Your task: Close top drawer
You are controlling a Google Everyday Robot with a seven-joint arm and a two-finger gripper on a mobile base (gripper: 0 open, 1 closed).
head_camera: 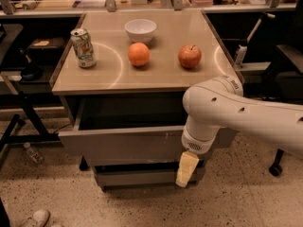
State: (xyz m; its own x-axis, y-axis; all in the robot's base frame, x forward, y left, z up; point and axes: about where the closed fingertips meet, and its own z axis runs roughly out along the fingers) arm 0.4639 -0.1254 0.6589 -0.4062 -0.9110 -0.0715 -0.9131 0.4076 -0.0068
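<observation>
Top drawer point(118, 144) stands pulled out beneath the tabletop point(161, 77), with its dark interior exposed. My gripper point(186, 170) hangs pointing down before the right part of the drawer front, its tip below the front's lower edge. I cannot tell whether my claw is wide or narrow. On the tabletop are a can point(83, 48), bowl point(140, 30), orange point(138, 54) and apple point(189, 56).

The wide grey metal top drawer point(123, 144) stands open; the cream gripper point(187, 169) hangs before its front, right side.
</observation>
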